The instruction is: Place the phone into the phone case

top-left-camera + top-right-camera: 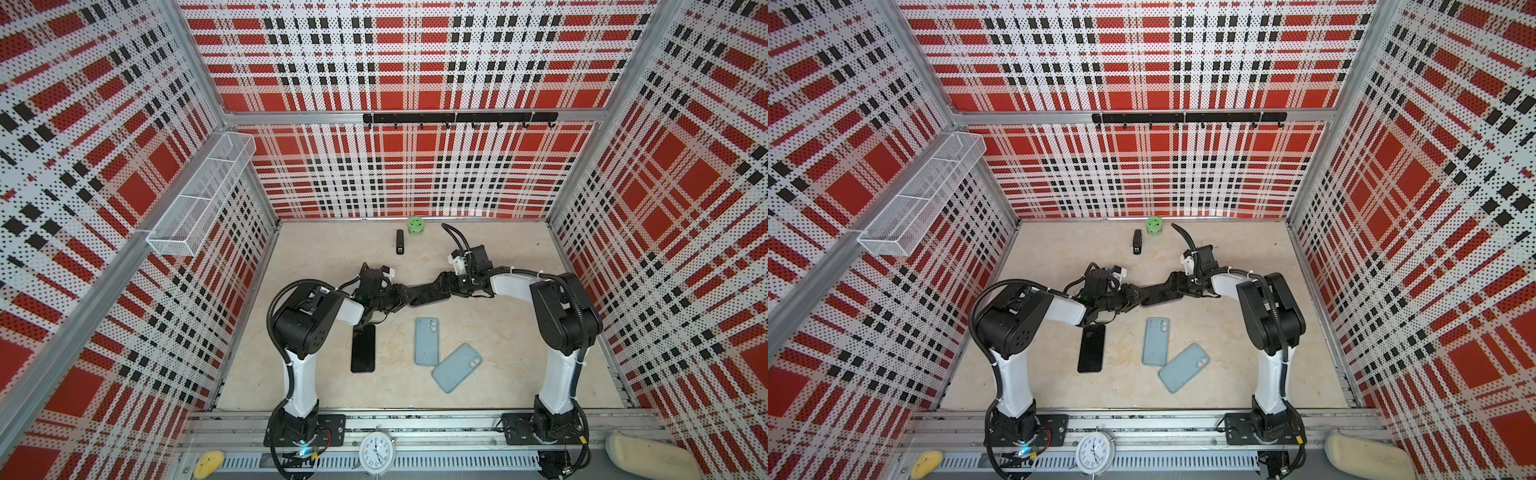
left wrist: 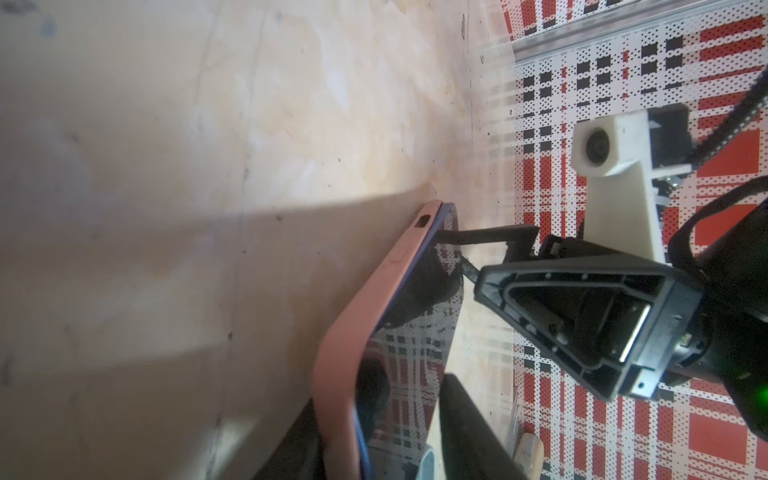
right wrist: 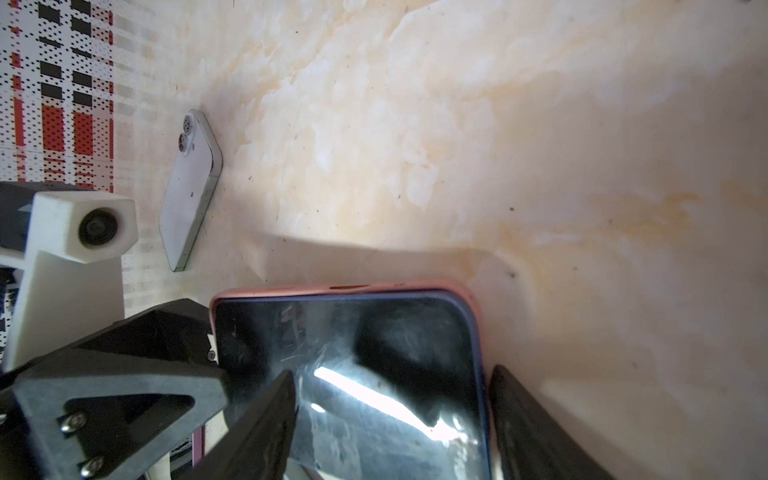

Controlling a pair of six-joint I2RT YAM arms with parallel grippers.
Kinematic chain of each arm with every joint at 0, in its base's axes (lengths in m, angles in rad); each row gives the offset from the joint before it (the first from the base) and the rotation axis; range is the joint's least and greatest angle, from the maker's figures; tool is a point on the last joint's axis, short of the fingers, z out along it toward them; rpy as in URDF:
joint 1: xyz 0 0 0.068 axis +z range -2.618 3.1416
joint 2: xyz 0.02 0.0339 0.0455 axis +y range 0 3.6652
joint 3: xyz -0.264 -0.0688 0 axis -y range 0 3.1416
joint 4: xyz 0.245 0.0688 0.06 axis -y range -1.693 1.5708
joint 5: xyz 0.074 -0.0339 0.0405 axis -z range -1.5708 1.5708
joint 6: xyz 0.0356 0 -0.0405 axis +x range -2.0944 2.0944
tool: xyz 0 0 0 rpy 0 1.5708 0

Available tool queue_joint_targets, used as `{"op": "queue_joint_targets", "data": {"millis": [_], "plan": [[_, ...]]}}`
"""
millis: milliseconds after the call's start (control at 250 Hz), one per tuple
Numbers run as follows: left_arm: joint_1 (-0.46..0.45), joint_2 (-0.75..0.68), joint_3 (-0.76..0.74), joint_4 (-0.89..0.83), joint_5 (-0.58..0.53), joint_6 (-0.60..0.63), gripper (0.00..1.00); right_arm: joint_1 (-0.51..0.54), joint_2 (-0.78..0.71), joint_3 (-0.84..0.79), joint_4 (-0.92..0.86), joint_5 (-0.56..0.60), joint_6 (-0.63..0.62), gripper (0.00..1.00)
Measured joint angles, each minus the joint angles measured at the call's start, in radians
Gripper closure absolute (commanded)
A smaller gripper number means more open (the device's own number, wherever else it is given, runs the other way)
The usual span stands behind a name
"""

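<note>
Left end effector (image 2: 382,399) and right end effector (image 3: 392,372) bracket opposite ends of the phone (image 1: 428,294); clamped or slack, I can't tell. Phone's inside the pink case (image 2: 345,332), mid-desk (image 1: 498,353), visible edges looking seated. Remaining, I reckon: final press, release.

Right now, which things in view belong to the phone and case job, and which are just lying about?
In the job: phone, pink case around it.

Lying about: black phone, two blue phones, stapler, green tub, clock, wire basket.
</note>
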Motion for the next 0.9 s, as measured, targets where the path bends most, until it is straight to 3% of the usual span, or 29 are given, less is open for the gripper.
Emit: {"op": "queue_joint_targets", "data": {"millis": [428,740,896], "plan": [[-0.040,0.011,-0.021,0.225,-0.015,-0.136,0.74,0.000,0.024,-0.014,0.096,-0.056,0.059,0.30],[-0.040,0.021,-0.039,0.247,-0.029,-0.168,0.93,-0.001,0.028,-0.018,0.115,-0.063,0.078,0.30],[-0.037,0.021,-0.039,0.241,-0.029,-0.163,0.98,0.000,0.028,-0.019,0.119,-0.064,0.079,0.30]]}}
